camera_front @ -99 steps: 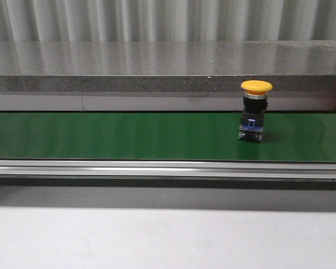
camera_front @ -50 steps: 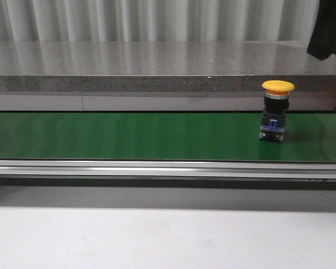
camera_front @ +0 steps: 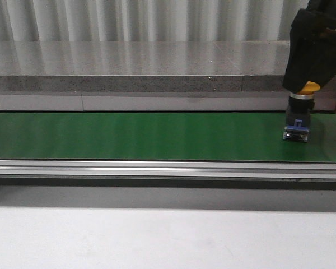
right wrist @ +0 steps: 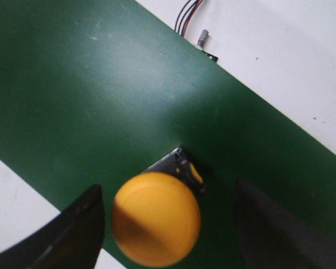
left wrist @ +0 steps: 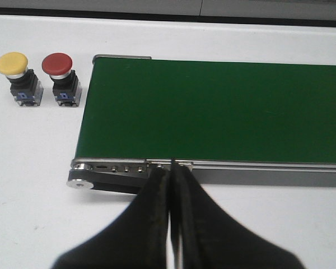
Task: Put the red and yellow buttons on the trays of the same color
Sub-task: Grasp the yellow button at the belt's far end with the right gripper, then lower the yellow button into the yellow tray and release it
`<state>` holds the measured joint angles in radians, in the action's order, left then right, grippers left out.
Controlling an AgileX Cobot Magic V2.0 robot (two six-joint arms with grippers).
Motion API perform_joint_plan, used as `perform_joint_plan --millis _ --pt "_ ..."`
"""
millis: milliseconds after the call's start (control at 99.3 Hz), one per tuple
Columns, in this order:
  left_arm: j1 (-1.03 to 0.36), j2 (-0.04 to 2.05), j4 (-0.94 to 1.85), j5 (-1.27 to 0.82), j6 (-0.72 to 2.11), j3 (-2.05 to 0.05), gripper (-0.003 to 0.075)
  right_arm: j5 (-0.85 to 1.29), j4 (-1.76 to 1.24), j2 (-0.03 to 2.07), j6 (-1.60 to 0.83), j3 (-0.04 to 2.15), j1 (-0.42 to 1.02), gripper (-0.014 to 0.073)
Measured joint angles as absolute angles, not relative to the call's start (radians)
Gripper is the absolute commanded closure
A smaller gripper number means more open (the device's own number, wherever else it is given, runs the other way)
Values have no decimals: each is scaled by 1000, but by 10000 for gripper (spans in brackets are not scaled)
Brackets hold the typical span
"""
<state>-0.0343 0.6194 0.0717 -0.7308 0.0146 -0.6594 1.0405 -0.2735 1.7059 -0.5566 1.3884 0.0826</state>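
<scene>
Right gripper: fingers apart, straddling yellow button at right of belt.
Left gripper: fingers together; spare buttons upper left, beside the belt.

right arm end: a big black boxy block with flat sides and sharp corners; it looks dull, not shiny.
right gripper: two black fingers, one on each side, wide and rounded, a bit blurry.
right fingers: dark, smooth, with no marks that can be seen.
left gripper: two black fingers that get thin toward the tips.
left fingers: black, soft-looking and a little rough, like rubber or cloth; wide at the base, narrow at the end.
line between the left fingers: a thin, straight, dark line.
cables, screws, marks: none can be made out on the black parts.
</scene>
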Motion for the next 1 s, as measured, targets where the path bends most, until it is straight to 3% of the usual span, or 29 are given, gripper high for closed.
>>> perform_joint_plan --millis 181,383,453,685,997 --pt "-34 619 72 -731 15 -659 739 1043 -246 1735 -555 1388 83 240" --pt "-34 619 72 -731 15 -659 739 1096 -226 1735 -531 1388 83 514" --pt "-34 619 72 -731 15 -659 739 1107 -223 1729 -502 1388 80 574" --pt "-34 619 72 -731 15 -659 739 1126 -223 1645 -383 1388 -9 581" --pt "-34 619 72 -731 15 -659 739 1152 -223 1490 -294 1388 -343 581"
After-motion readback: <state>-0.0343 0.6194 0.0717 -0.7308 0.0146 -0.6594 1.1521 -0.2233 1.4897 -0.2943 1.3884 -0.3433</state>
